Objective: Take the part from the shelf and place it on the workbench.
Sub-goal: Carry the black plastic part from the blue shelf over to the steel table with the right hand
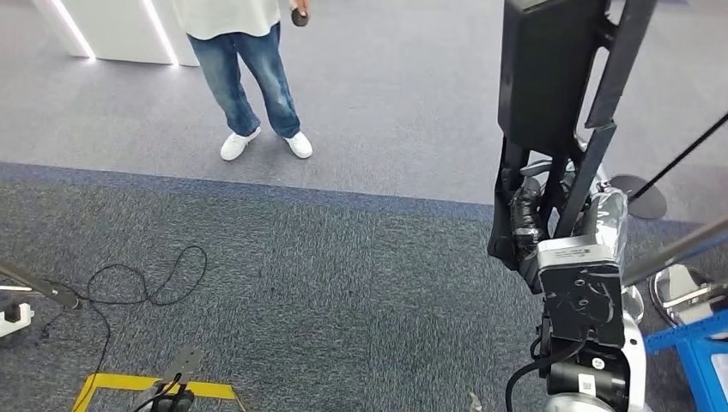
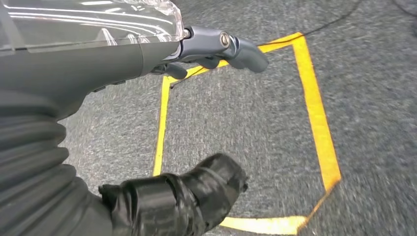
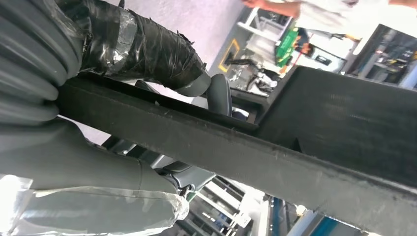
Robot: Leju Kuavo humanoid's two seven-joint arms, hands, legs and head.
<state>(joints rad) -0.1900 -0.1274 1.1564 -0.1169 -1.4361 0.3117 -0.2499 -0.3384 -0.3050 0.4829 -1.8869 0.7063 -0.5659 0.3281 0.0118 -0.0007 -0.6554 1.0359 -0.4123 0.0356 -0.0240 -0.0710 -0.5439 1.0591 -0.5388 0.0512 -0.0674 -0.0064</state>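
The part [image 1: 549, 69] is a large black piece, a flat box with slanted struts below it. It stands upright at the right of the head view, lifted above the grey carpet. My right hand [image 1: 534, 216] grips it low down by the struts, its tape-wrapped fingers [image 3: 147, 49] curled over a black bar [image 3: 236, 147] of the part. My left hand [image 2: 147, 54] hangs over the floor with nothing in it; its grey fingers [image 2: 231, 46] are held apart from the taped thumb [image 2: 196, 191].
A person in jeans and white shoes [image 1: 249, 86] stands ahead on the lighter floor, a small dark object [image 1: 299, 15] in one hand. On the carpet lie a black cable [image 1: 146, 283] and a yellow tape square [image 2: 314, 108]. A blue frame [image 1: 695, 348] stands at the right edge.
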